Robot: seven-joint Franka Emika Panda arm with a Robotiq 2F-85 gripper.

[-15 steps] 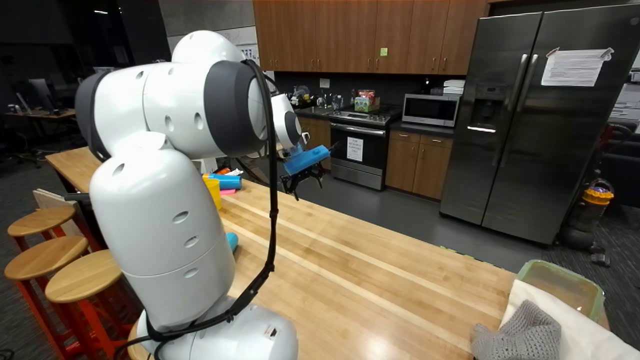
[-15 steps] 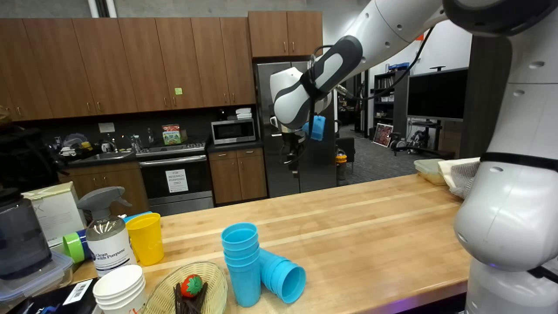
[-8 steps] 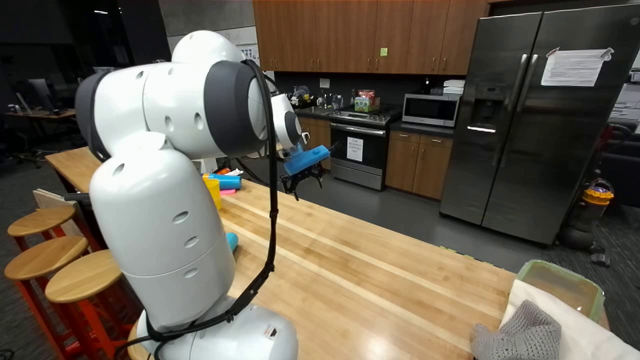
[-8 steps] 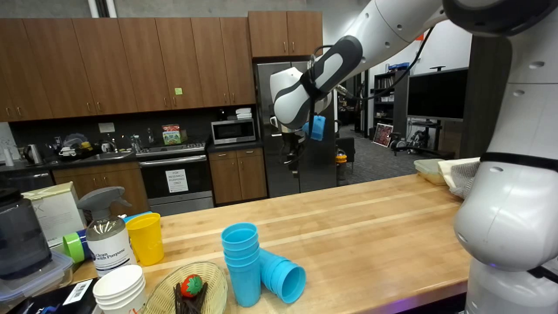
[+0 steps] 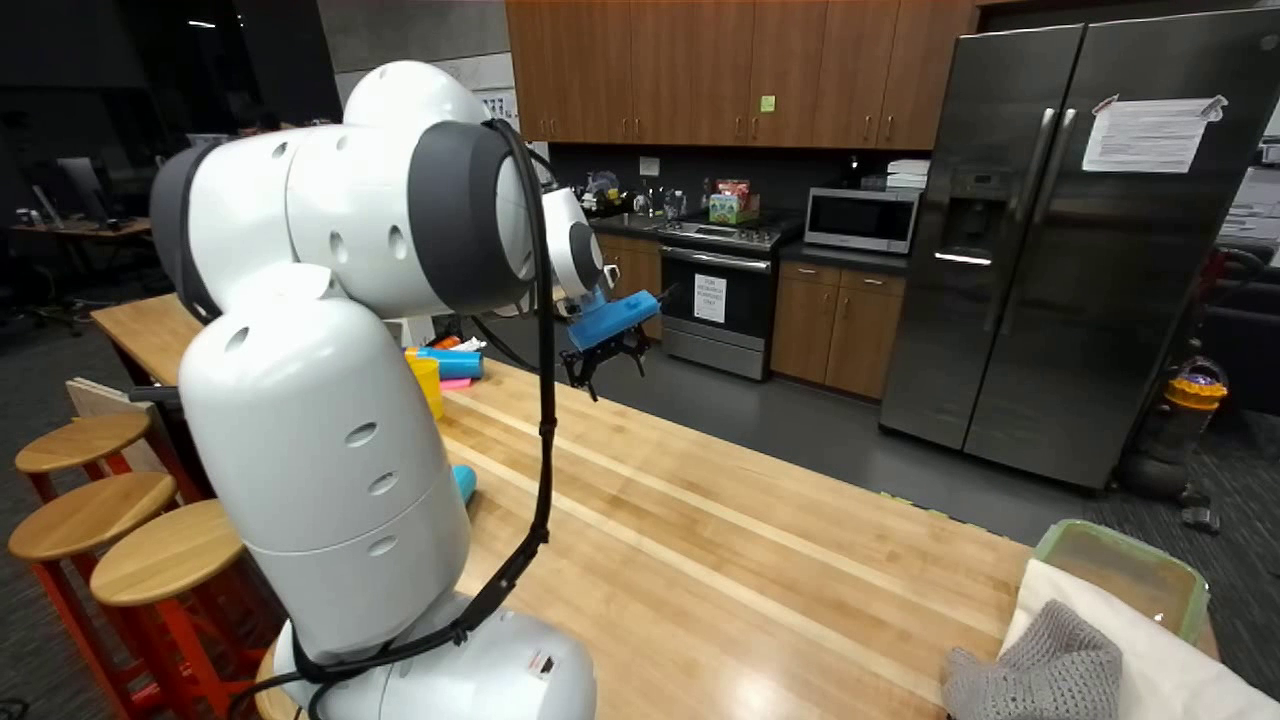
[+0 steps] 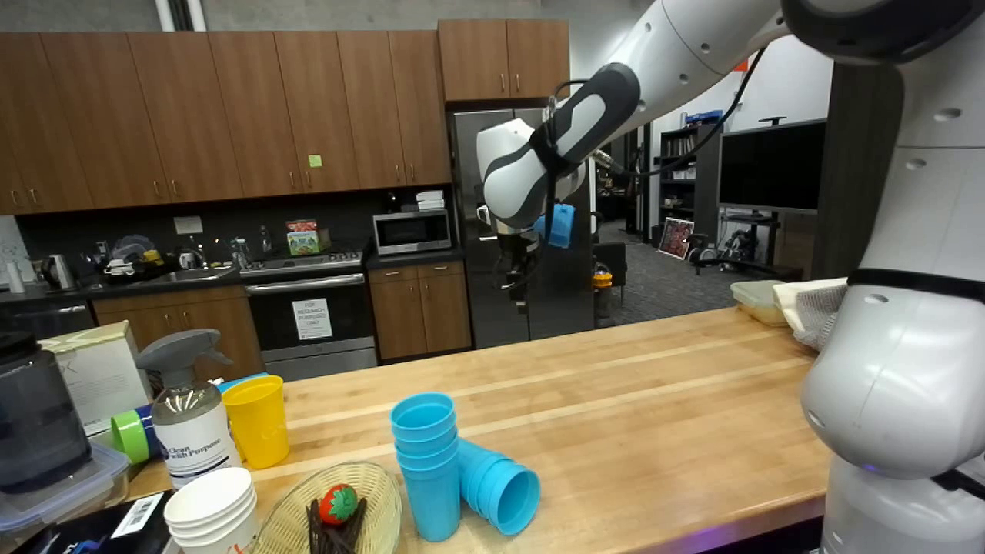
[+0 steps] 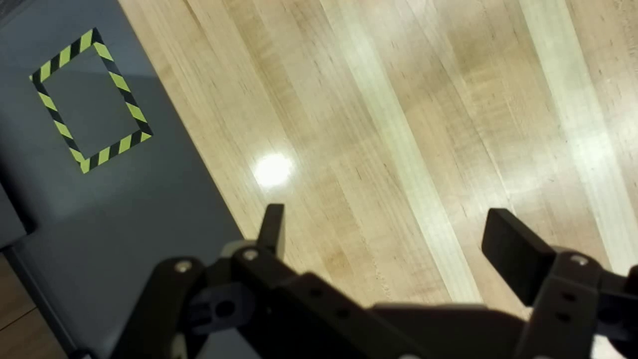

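one wooden tabletop [image 7: 344, 119], below and apart from the wide-spread tool [image 7: 388, 227]

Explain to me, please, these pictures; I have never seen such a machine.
The machine is a white robot arm standing at a wooden table. Two pictures are taken by cameras outside it, from different places; the wrist view comes from close to its black jaws and shows the table and floor. In an exterior view, the table bears blue cups, one stack upright and one lying, a yellow cup, a spray bottle and a basket. A gray cloth shows in both exterior views. The jaws stand wide open, holding nothing.
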